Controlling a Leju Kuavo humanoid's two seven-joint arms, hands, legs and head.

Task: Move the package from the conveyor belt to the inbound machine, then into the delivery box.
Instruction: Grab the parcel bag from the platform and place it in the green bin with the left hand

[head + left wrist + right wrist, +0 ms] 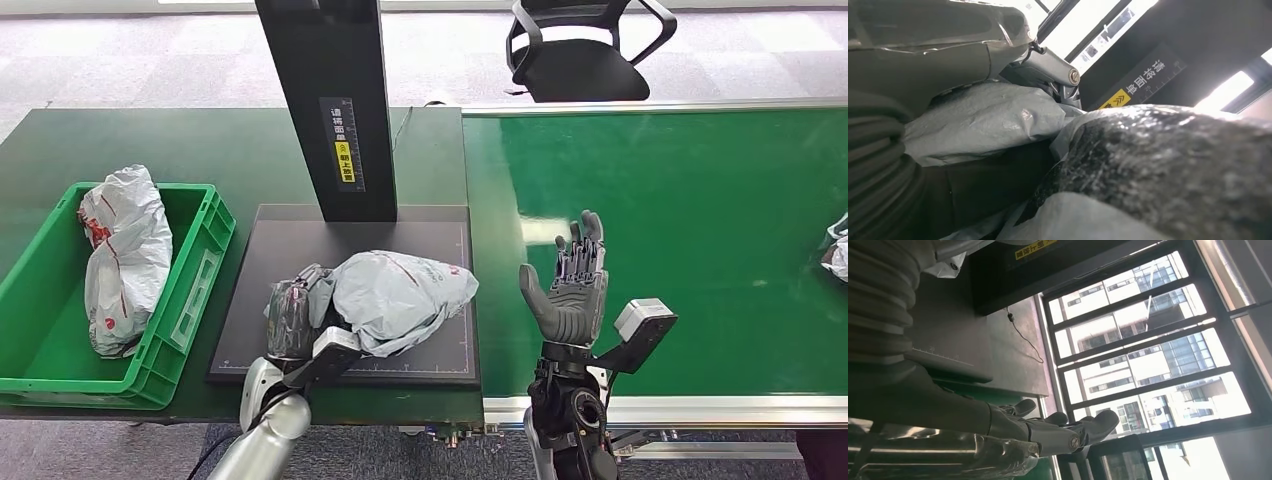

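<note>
Green moulded plastic is forming the ribbed delivery box point(190, 300) at the far left, and a crumpled white poly bag with red print point(122, 258) is lying inside it along the box's length. Just beside it, the inbound machine's flat black plate point(300, 250) is sitting on the dark table point(150, 140), with its black column point(335, 100) rising at the back and carrying a yellow label.

On that plate the grey package point(400, 297), a soft, wrinkled, glossy poly mailer with a touch of red print, is resting with its long axis running across the plate, one end by the left hand point(298, 315) and the other pointing toward the conveyor. The left hand is pressing against the package's near end, its dark fingers point(312, 285) curled onto the film; the left wrist view is showing crinkled grey film point(983, 117) bunched against the palm, so the hand is gripping the package.

Right of the plate, the smooth green conveyor belt point(700, 220), edged in silver rail, is stretching away. Above its near edge the right hand point(568, 290) is standing upright with thumb toward the package, fingers point(580, 250) straight and close together, holding nothing; the right wrist view is showing those fingers point(1068, 427) extended in open air. Well beyond its fingertips, at the far right edge of the belt, part of another pale bag point(838, 250) is lying. A black mesh office chair point(580, 50) is standing behind the belt.
</note>
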